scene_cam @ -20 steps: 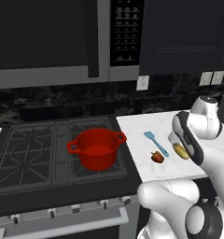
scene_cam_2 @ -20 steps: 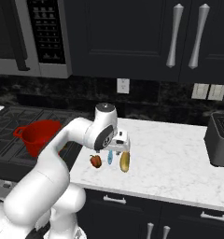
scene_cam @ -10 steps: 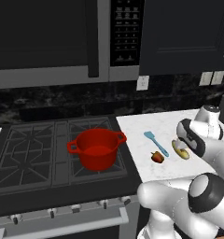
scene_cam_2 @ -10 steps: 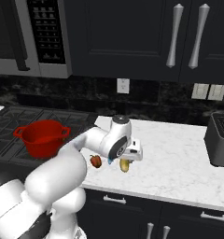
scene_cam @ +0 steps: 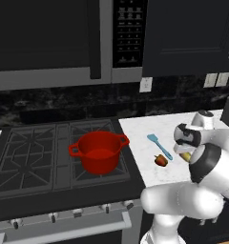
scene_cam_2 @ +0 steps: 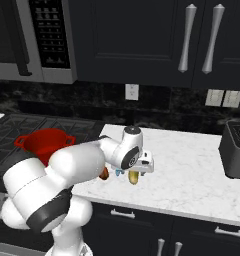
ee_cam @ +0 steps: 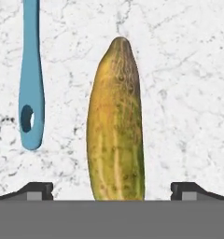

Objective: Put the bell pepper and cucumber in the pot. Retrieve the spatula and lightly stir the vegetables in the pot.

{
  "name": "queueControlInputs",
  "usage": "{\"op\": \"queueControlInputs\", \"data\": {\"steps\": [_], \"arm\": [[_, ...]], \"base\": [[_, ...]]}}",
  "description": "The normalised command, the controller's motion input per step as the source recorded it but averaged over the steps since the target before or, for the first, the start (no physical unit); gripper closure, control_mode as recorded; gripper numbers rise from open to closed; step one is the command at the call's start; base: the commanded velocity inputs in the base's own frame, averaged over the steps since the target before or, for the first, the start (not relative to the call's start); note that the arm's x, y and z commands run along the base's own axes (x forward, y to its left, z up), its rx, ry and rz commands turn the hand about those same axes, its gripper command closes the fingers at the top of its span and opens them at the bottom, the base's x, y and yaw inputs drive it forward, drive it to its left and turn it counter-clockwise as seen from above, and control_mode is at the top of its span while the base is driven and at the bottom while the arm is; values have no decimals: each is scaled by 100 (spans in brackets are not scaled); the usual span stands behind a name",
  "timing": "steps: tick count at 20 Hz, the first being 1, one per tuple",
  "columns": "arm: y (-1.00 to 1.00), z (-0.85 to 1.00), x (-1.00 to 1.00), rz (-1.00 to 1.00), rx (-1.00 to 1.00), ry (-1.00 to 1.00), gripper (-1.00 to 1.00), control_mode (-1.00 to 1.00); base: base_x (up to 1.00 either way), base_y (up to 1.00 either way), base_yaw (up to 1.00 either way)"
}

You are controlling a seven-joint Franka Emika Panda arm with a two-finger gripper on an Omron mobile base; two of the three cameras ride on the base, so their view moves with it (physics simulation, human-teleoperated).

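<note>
arm: bent low, reaching forward | gripper (ee_cam: 112, 190): pointing down | jaws: spread wide, empty

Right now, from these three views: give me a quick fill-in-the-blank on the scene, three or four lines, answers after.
1. The gripper is ____ , its fingertips on either side of the cucumber.
2. The spatula lies on the ____ counter.
3. The pot on the stove is coloured ____.
4. The pot holds ____ vegetables so far.

Missing words: open; white marble; red; no
</note>
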Motion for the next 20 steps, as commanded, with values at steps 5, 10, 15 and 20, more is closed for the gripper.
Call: {"op": "queueControlInputs", "data": {"steps": [5, 10, 15, 20], "arm": [[0, -33, 24, 0, -1, 4, -100, -100], [0, -38, 0, 0, -1, 5, -100, -100], [0, -26, -3, 0, 0, 1, 100, -100], [0, 11, -45, 0, 0, -12, 100, -100]], "base": [[0, 0, 0], [0, 0, 0], [0, 0, 0], [0, 0, 0]]}}
